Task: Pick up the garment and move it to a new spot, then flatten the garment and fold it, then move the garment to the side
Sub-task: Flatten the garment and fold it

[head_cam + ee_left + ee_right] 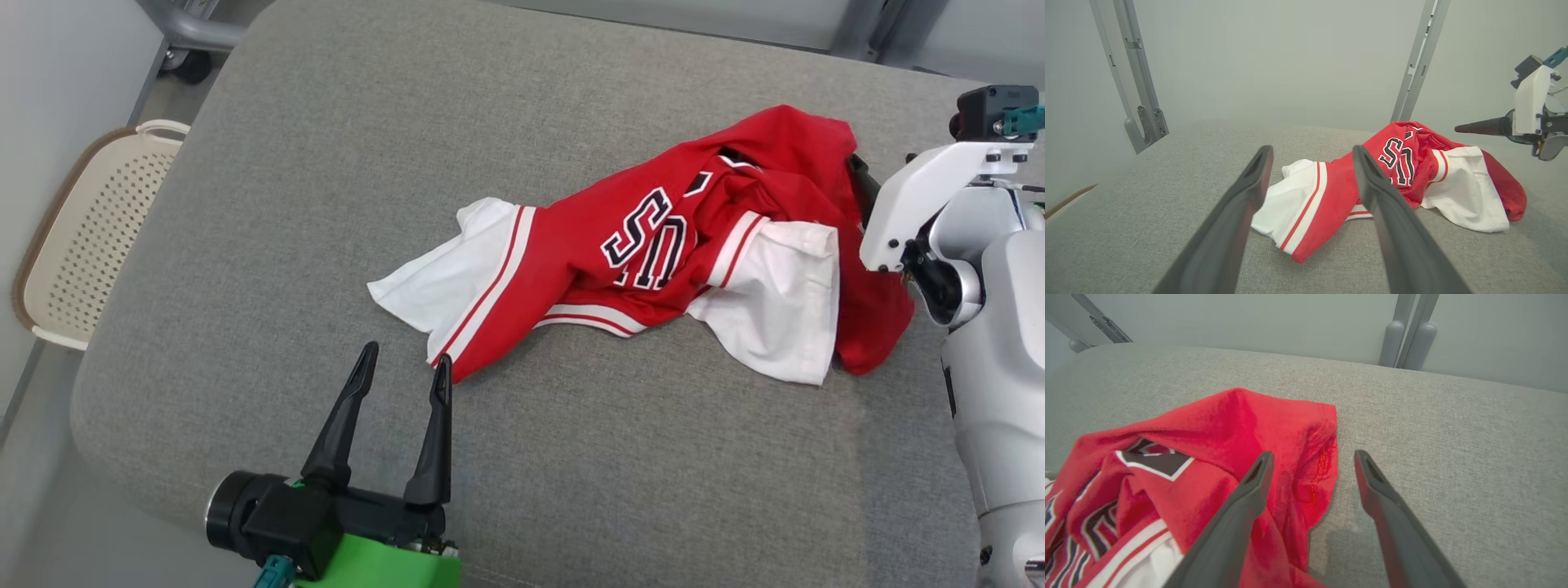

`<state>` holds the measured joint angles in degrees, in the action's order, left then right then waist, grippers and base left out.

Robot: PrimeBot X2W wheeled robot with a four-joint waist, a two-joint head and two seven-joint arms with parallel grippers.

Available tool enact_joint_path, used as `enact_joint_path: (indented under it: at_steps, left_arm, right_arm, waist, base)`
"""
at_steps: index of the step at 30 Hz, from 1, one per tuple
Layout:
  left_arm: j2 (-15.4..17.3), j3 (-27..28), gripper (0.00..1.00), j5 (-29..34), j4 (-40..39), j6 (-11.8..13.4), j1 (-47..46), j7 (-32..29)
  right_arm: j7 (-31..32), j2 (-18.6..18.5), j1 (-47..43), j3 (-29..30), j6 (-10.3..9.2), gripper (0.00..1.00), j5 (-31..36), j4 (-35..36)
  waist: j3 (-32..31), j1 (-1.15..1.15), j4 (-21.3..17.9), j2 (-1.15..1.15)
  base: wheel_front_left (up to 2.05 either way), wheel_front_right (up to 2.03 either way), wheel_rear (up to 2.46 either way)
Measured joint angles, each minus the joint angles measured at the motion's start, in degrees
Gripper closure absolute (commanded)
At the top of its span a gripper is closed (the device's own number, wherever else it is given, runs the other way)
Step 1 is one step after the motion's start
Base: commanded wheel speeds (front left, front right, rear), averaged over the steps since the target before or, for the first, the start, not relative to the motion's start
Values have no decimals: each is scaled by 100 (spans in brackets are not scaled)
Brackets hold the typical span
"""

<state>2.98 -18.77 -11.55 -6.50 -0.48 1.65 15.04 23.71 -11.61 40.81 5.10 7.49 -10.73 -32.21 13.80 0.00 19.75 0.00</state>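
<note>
The left tool [407, 354], two long dark fingers spread apart and empty, sits just beside the near corner of the crumpled red-and-white jersey with dark lettering [653, 245]. The jersey lies on a grey fabric cushion [326, 163]. The right tool [1313, 454], also spread and empty, straddles the jersey's red edge on the right.

I have bare grey cushion [612, 490] near and to the left of the crumpled garment [571, 261] (plenty of room there); metal posts [1391, 343] stand along the far edge, and a basket [90, 237] sits off the left side.
</note>
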Motion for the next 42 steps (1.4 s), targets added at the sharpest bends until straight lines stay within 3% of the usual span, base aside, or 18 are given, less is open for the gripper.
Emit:
enact_joint_path:
  at_steps: [10,11,12,14,21,25,28,33,37,42]
  left_arm:
    - [-3,-199,0,-66,-67,108,-191,0]
    - [-3,-203,0,-65,-75,124,-208,-1]
    - [-3,-208,0,-65,-85,138,-226,-1]
    - [-3,-221,0,-41,-105,149,-242,-1]
    - [-5,-171,0,63,-54,157,-246,-1]
    - [-10,-93,0,65,-12,100,-208,0]
    - [-9,18,0,113,44,68,-131,0]
    - [-13,179,0,200,119,46,-91,0]
    - [-13,296,0,237,185,-4,-80,-1]
    - [-13,421,0,254,238,-8,-75,0]
  right_arm:
    - [-53,9,464,-98,0,0,148,-900]
    - [-73,14,490,-119,1,28,166,-945]
    - [-123,15,522,-138,0,65,182,-978]
    - [-233,-3,567,-222,0,98,207,-1005]
    - [-775,-24,541,-638,0,100,36,-686]
    - [-879,-99,26,-1273,1,100,-446,136]
    - [-681,-388,-568,-1571,4,100,-749,958]
    - [-337,-743,-1575,-1418,1,100,-833,2304]
    - [20,-920,-2529,-1156,2,100,-538,3355]
    - [357,-1033,-3327,-1157,4,100,-438,3984]
  waist:
    - [372,0,376,0]
    - [397,0,396,0]
    - [420,0,410,0]
    - [452,0,419,0]
    - [332,0,247,0]
    - [189,0,112,0]
    - [95,0,-55,0]
    - [-54,0,-388,0]
    - [-189,0,-726,0]
    - [-314,0,-999,0]
  base:
    - [0,0,0]
    - [0,0,0]
    - [0,0,0]
    - [0,0,0]
    - [0,0,0]
    - [0,0,0]
    - [0,0,0]
    - [0,0,0]
    - [0,0,0]
    - [0,0,0]
